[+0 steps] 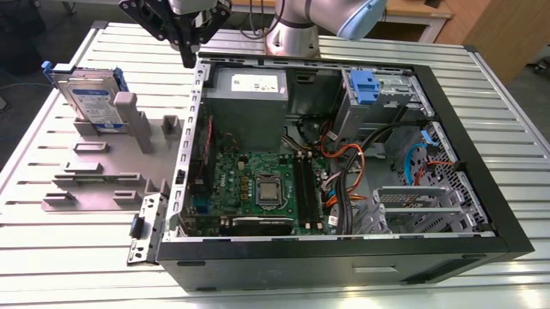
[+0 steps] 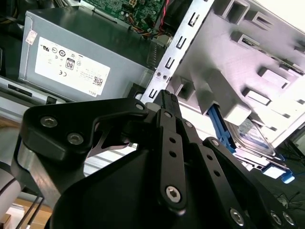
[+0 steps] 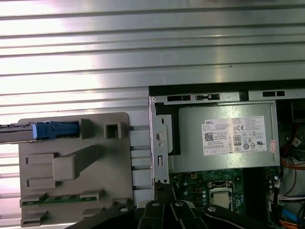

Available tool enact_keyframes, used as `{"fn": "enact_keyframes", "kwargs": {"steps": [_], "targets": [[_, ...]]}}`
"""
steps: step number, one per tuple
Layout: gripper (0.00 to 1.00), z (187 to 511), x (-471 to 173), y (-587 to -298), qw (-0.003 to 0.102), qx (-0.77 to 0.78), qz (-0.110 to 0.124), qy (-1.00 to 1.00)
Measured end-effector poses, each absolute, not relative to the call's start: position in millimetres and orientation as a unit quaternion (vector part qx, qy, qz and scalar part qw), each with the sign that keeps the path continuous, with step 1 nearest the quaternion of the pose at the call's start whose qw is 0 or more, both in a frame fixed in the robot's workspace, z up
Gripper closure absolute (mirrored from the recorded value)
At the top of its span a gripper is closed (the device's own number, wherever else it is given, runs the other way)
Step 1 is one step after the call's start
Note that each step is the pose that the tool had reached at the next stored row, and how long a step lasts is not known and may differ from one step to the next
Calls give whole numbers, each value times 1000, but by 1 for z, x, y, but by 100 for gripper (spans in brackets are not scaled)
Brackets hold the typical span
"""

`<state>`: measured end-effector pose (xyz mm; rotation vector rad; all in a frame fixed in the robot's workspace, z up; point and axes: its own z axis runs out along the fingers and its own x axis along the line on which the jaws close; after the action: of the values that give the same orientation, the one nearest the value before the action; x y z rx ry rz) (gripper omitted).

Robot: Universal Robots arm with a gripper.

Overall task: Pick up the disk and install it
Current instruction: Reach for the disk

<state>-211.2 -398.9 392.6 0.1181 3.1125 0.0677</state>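
The disk [image 1: 90,96], a silver drive with a blue-and-white label and blue side rails, stands upright in the grey holder [image 1: 94,161] at the exterior view's left. It shows edge-on in the first wrist view [image 3: 50,130] and partly in the second wrist view [image 2: 252,136]. My gripper [image 1: 187,59] hangs above the back left corner of the open computer case [image 1: 481,187], to the right of the disk and apart from it. Its black fingers [image 2: 164,98] meet at the tip with nothing between them. The fingertips also show in the first wrist view [image 3: 164,191].
Inside the case are a grey power supply box [image 1: 249,90], the motherboard [image 1: 266,187], a blue latch [image 1: 364,87] on the upper drive cage, loose cables and a metal bay [image 1: 417,206]. Everything rests on a slatted aluminium table [image 1: 77,257].
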Motion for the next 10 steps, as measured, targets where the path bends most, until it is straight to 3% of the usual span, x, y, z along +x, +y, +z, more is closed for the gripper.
{"fn": "enact_keyframes", "kwargs": {"steps": [10], "targets": [[89,393,-217,-399,13,38,22,999]]}}
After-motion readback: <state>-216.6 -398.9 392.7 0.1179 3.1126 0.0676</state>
